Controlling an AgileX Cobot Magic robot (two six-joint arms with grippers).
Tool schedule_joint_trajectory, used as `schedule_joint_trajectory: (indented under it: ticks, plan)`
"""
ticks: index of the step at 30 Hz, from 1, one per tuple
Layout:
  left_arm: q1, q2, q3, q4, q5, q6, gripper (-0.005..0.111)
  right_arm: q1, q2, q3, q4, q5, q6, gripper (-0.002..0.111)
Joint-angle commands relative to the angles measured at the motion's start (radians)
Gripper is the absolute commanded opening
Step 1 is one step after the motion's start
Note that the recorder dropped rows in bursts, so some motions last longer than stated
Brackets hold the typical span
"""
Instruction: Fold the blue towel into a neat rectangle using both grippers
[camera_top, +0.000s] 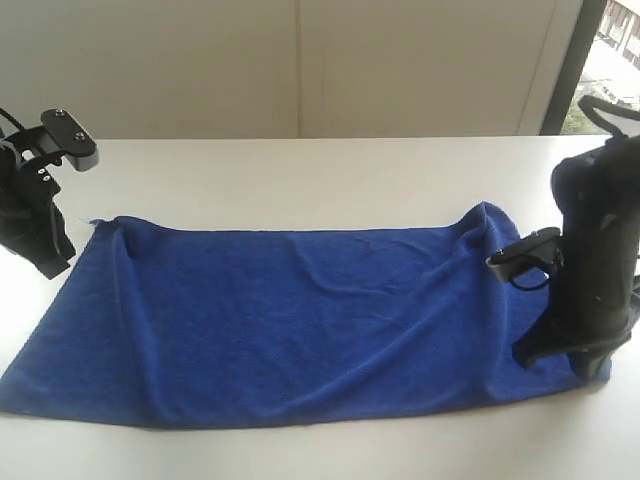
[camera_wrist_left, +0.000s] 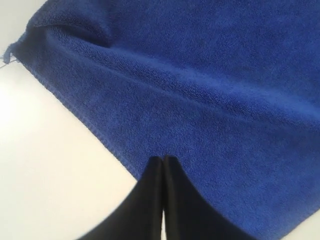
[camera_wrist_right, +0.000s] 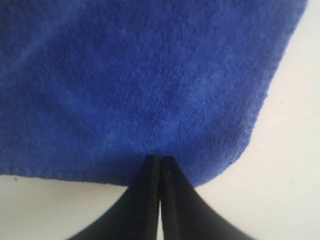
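Backdrop: pale wall (camera_top: 300, 60) is seen behind the table (camera_top: 300, 170); a strip of window (camera_top: 615, 50) is seen past the far right corner.
Left gripper (camera_top: 52, 258): set near the table's left edge, tips in the air by the left short edge of the blue towel (camera_top: 300, 320), just nearer than its far left corner.
Left gripper state: fingers (camera_wrist_left: 152, 172) pressed together, clear of the towel's stitched edge; no gap is seen between them.
Towel, left part: near left corner lies flat by the table's front edge; a loose thread is seen at the far left corner.
Towel, middle: spread lengthwise across the table, shallow wrinkles.
Towel, right part: far right corner is humped up off the table.
Blocked view: the towel's near right corner is mostly hidden behind the right arm in the exterior view.
Right gripper (camera_top: 588, 368): lowered onto the near right corner, close to the table's right edge.
Right gripper state: fingers (camera_wrist_right: 150, 172) shut tight, pinching the towel's edge just beside the rounded corner.
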Motion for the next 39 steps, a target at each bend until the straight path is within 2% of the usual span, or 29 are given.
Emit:
schedule_joint_trajectory:
  ticks: [1, 13, 24, 26, 27, 28, 30, 32, 33, 35, 39]
  plan:
    - [0.004, -0.003, -0.001, -0.019, -0.017, -0.007, 0.000, -0.012, -0.009, 0.052, -0.027, -0.006, 0.031, 0.000]
    - [0.004, -0.003, -0.001, -0.025, -0.036, -0.007, 0.000, -0.012, -0.025, 0.096, -0.150, 0.104, 0.168, 0.000]
    - [0.004, 0.005, -0.001, -0.050, -0.008, -0.016, 0.000, -0.012, -0.200, 0.021, -0.168, -0.192, 0.218, 0.000]
    - [0.009, 0.017, -0.001, -0.088, -0.049, -0.029, 0.000, -0.021, -0.196, -0.007, -0.147, -0.245, 0.220, 0.000]
    - [0.019, 0.028, -0.001, -0.150, -0.090, -0.037, 0.000, -0.031, -0.187, -0.026, -0.118, -0.263, 0.218, 0.000]
    - [0.055, 0.047, -0.001, -0.326, -0.129, 0.009, 0.000, -0.068, -0.165, -0.072, -0.019, -0.277, 0.161, 0.000]
    - [0.106, 0.057, -0.003, -0.529, -0.077, 0.129, 0.000, -0.115, -0.144, -0.122, 0.152, -0.261, 0.026, 0.000]
    - [0.172, 0.073, -0.003, -0.774, 0.074, 0.319, 0.000, -0.185, -0.120, -0.175, 0.414, -0.220, -0.192, 0.000]
    - [0.251, 0.094, -0.003, -0.982, 0.252, 0.478, 0.000, -0.252, -0.100, -0.216, 0.669, -0.180, -0.376, 0.000]
    - [0.320, 0.108, -0.003, -1.025, 0.295, 0.469, 0.000, -0.299, -0.068, -0.252, 0.796, -0.162, -0.456, 0.000]
    - [0.335, 0.110, -0.003, -0.879, 0.242, 0.381, 0.000, -0.291, 0.042, -0.255, 0.768, -0.188, -0.456, 0.000]
